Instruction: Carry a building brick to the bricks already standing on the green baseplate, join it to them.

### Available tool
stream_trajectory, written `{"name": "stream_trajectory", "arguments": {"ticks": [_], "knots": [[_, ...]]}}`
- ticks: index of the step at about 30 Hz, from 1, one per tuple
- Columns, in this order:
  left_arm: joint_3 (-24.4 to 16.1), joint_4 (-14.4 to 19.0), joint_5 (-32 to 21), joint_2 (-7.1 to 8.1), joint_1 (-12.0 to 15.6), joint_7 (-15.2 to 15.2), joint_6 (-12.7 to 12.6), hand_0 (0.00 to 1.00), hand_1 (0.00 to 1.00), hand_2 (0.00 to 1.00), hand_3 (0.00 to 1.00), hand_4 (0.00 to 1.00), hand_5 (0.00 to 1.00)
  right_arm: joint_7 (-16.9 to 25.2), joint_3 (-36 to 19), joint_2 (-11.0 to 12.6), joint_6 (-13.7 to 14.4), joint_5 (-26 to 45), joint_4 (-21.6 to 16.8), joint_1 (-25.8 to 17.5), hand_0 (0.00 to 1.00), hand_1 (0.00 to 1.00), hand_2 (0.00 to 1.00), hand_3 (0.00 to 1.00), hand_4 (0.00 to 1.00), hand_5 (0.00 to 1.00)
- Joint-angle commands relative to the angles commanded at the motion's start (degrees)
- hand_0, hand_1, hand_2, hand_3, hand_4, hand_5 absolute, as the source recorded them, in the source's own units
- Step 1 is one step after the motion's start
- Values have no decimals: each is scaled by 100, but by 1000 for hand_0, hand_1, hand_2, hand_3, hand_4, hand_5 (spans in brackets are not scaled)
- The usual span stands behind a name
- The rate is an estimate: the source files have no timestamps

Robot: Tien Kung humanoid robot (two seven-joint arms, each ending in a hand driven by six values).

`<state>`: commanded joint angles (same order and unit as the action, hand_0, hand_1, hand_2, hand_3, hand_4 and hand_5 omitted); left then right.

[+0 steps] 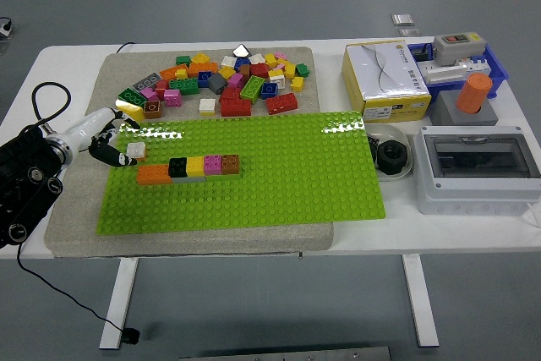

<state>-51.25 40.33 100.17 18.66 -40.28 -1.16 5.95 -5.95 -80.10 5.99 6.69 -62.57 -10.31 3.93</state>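
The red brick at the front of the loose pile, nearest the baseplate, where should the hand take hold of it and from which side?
Judging by its pose, grip the red brick across its two long side faces, coming down from above. It lies flat, studs up, angled at the pile's near edge. The baseplate side is free, while a blue brick crowds its far side, so a low sideways approach looks harder.

There is one camera. It sits high up on the robot's side and looks forward and down over the white table [355,238]. The table's near edge runs low across the picture, with the table legs and grey floor under it. The far edge is near the top, with more floor behind. The camera is far enough back to see almost the whole table, from the left corner to the grey box [478,168] at the right.
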Motion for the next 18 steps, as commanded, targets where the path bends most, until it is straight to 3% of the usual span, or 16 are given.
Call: {"name": "stream_trajectory", "arguments": {"ticks": [18], "knots": [[138, -311, -61, -89, -92, -61, -47, 104, 2, 20, 651, 880, 2, 34, 48, -31, -6, 64, 0, 4, 625, 443, 590, 714, 713, 910]]}}
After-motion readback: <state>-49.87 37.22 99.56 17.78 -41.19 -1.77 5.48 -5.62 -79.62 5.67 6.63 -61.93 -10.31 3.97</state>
